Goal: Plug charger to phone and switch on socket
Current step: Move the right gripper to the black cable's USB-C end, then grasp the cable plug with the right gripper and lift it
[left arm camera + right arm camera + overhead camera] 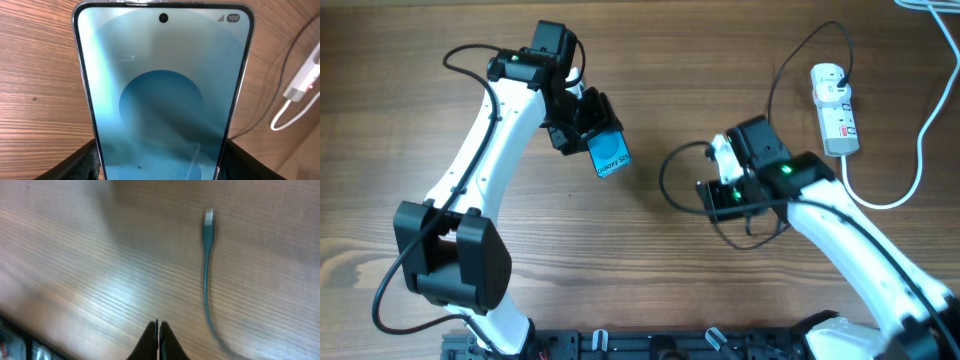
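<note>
My left gripper (pixel 590 132) is shut on the phone (pixel 609 154) and holds it tilted above the table. In the left wrist view the turquoise phone (pixel 162 90) fills the frame, with the jaws (pixel 159 167) clamping its lower sides. The white socket (pixel 833 108) lies at the far right, and the black charger cable (pixel 663 178) runs from it and loops across the table. My right gripper (pixel 713 195) is shut and empty (pixel 158 326) just above the wood. The charger's plug tip (pixel 208 216) lies free on the table ahead and to the right of it.
A thick white lead (pixel 917 150) curves from the socket along the right edge. In the left wrist view the socket (pixel 304 77) and the white lead (pixel 280 116) show at the right. The arm bases stand along the table's front edge.
</note>
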Robot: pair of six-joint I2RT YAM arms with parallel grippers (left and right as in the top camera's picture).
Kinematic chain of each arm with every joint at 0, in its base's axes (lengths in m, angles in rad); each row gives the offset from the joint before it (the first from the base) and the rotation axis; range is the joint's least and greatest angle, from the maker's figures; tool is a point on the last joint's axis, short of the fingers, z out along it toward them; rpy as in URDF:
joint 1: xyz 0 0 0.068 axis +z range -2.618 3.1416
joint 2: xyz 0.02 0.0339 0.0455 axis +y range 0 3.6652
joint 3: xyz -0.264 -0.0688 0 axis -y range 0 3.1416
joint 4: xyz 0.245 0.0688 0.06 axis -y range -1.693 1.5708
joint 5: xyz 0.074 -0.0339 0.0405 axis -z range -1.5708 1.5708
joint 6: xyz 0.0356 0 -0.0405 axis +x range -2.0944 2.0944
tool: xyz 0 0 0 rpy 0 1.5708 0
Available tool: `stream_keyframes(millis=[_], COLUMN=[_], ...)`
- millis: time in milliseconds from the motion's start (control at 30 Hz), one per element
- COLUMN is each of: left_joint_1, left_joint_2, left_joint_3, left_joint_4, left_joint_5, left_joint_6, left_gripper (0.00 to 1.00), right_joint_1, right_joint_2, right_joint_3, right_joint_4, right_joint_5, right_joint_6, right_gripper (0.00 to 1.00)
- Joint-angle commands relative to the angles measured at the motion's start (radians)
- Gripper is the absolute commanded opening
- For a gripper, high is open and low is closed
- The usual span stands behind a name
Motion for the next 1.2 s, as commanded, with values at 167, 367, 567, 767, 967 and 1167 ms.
stream_keyframes(millis=[167,367,567,767,967,1167], left_joint_1=[0.007,0.007,0.007,0.007,0.007,0.007], left_joint_2=[-0.017,-0.017,-0.017,-0.017,-0.017,-0.017], left_joint_3=[0.02,0.02,0.02,0.02,0.02,0.02], left_joint_4=[0.002,-0.002,-0.003,-0.01,-0.01,-0.009], left_joint_5=[-0.051,-0.069,-0.069,-0.069,-0.069,-0.069], left_joint_6=[-0.002,0.021,0.021,0.024,0.024,0.026], left_gripper=[0.52,0.54,0.55,0.55,0.55,0.55], right_joint_1=[0.072,0.105,0.127,0.13,0.13,0.13], right_joint_2=[0.107,0.373,0.458,0.481,0.151,-0.045], right_joint_3=[-0.048,-0.048,-0.058,-0.026,0.043,0.043], right_joint_4=[0.164,0.294,0.306,0.264,0.085,0.056], right_joint_5=[0.286,0.373,0.444,0.405,0.112,-0.41], right_joint_6=[0.027,0.036,0.033,0.04,-0.047,-0.248], right_gripper=[0.51,0.47,0.21,0.05,0.05,0.05])
